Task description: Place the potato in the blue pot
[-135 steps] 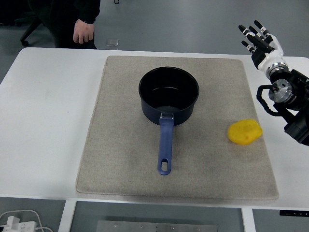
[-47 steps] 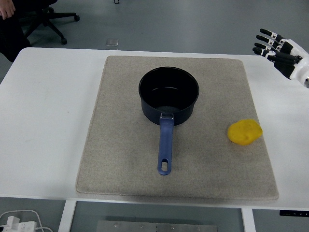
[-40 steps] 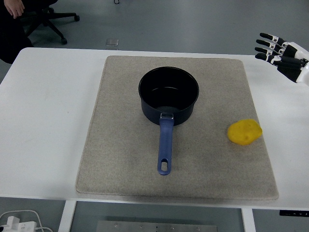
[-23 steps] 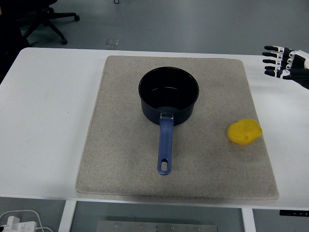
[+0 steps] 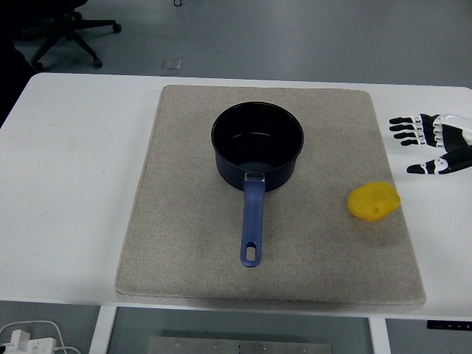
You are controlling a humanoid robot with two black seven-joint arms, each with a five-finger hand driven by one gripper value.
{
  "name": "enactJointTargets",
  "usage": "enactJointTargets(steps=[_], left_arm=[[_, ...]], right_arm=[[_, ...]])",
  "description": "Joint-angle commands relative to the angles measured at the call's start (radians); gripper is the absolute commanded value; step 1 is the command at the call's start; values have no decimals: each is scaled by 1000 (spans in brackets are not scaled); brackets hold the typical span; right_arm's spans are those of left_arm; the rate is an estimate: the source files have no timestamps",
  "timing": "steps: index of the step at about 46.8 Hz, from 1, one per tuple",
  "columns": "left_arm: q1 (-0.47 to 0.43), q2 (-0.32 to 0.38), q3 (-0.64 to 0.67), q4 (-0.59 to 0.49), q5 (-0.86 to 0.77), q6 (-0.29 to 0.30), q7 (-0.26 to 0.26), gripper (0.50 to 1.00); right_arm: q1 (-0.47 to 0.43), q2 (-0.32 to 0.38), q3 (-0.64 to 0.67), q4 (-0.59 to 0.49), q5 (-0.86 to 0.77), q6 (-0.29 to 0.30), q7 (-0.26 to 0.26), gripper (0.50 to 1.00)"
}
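The potato lies untouched on the beige mat, right of the empty blue pot. The right hand hovers beyond it over the counter, fingers spread, empty. Everything remains to do.

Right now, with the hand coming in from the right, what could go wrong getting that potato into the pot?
1. The potato is rounded and lies loose on the mat, near its right edge; a glancing touch from the open right hand might roll it off onto the table.
2. The blue pot stands free on the mat, so a knock on its rim while carrying the potato over could shift it.
3. Its handle juts toward the near edge and might catch a low sweep.
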Motion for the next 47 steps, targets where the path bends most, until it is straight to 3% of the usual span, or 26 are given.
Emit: enactJointTargets(steps=[1, 3, 10, 18, 31, 47], left_arm=[[0, 0, 0, 0, 0, 0, 0, 996], [0, 0, 0, 0, 0, 0, 0, 996], [0, 0, 0, -1, 0, 0, 0, 996], [0, 0, 0, 0, 0, 0, 0, 996], [0, 0, 0, -1, 0, 0, 0, 996], [-5, 0, 0, -1, 1, 0, 0, 996]], right_arm=[[-21, -18, -2, 40, -72, 0, 11, 932], [-25, -29, 0, 60, -95, -5, 24, 932], [-42, -32, -21, 105, -161, -161, 85, 930], [-45, -52, -55, 171, -201, -256, 120, 930], [-47, -93, -100, 257, -253, -319, 151, 930], [-74, -93, -100, 267, -260, -373, 151, 930]])
